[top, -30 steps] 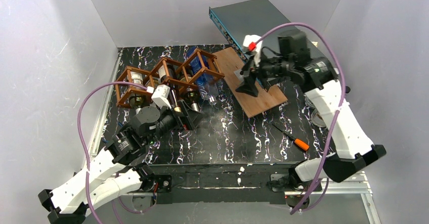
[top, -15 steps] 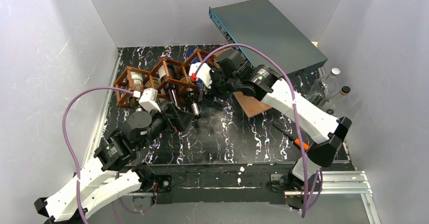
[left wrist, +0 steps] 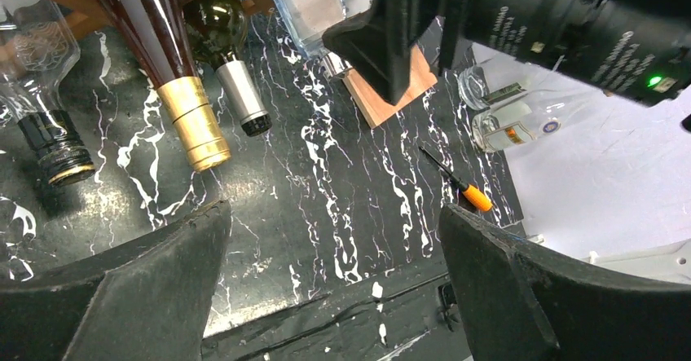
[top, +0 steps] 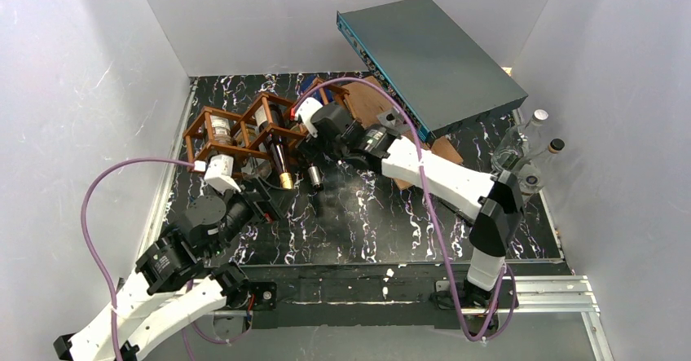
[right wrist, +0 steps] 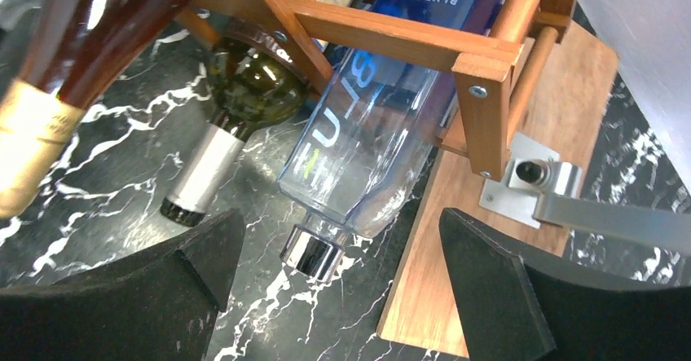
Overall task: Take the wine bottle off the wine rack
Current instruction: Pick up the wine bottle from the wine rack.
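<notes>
The reddish-brown lattice wine rack [top: 244, 129] stands at the back left with several bottles in it, necks toward me. A dark wine bottle with a gold foil neck [top: 282, 169] [left wrist: 183, 116] and a green bottle with a silver neck [top: 314, 173] [left wrist: 236, 92] stick out of it. My right gripper [top: 322, 151] [right wrist: 334, 288] is open at the rack's right end. The silver cap of a clear blue-lettered bottle [right wrist: 367, 141] lies between its fingers, untouched. My left gripper [top: 259, 206] [left wrist: 330, 279] is open and empty, near of the necks.
A flat wooden board [right wrist: 505, 239] with a metal bracket [right wrist: 530, 182] lies right of the rack. A tilted teal-grey box [top: 432, 51] leans at the back. Clear bottles [top: 530, 149] stand at the right edge. An orange-handled screwdriver [left wrist: 456, 183] lies on the black marbled table.
My right arm has swung left from the board to the rack's right end. My left gripper has drawn back from the bottle necks toward the near left.
</notes>
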### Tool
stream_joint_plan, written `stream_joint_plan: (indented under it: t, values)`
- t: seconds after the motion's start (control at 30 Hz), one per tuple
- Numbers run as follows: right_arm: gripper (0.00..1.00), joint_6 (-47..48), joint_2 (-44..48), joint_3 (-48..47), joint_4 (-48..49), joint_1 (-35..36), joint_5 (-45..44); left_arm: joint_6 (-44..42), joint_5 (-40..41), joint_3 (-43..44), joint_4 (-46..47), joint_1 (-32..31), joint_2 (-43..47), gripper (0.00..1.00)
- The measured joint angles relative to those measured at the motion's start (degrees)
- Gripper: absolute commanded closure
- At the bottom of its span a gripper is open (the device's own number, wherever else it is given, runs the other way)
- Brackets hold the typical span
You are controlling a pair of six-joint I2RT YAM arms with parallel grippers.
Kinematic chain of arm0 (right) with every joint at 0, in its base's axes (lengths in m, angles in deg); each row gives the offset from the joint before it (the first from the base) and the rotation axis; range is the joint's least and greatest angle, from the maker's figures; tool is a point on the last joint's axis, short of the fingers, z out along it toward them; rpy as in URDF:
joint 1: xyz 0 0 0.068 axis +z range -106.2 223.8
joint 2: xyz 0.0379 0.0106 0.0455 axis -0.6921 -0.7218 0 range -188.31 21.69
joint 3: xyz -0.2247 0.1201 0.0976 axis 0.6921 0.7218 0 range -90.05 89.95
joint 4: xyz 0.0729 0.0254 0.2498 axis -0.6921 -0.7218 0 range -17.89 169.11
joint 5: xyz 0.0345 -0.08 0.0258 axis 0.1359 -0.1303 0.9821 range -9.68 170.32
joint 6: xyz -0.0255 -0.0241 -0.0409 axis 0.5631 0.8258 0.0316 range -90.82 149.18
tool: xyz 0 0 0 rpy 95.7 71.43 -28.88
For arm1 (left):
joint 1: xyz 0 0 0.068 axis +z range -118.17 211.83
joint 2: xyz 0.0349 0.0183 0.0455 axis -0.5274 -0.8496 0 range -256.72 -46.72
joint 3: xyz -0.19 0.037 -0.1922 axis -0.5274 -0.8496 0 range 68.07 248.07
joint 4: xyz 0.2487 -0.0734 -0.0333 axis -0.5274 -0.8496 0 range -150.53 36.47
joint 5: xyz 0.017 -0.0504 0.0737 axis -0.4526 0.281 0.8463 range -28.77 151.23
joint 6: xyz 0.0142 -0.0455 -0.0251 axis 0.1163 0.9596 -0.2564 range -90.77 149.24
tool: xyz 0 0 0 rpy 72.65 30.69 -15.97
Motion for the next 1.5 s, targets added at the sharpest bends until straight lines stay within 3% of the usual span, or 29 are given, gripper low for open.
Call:
stream_joint_plan:
  t: [0.27,0.47,1.07,1.5]
  values:
    - [0.02,-2.47,-4.52,1.36,5.07,5.20,-16.90,0.74,0.63,-1.75,-2.08,0.00,4.11,0.02]
    - [0.02,-3.32,-9.64,0.59,5.97,6.16,-24.85,1.55,1.14,-2.51,-3.69,0.00,7.72,0.02]
    - [0.05,-4.70,-17.49,-4.55,7.43,6.01,-37.16,2.78,1.77,-2.82,-5.97,0.00,10.86,0.02]
    - [0.09,-3.72,-19.30,-4.55,10.84,5.64,-39.85,2.86,1.92,-2.86,-5.99,0.00,11.02,0.02]
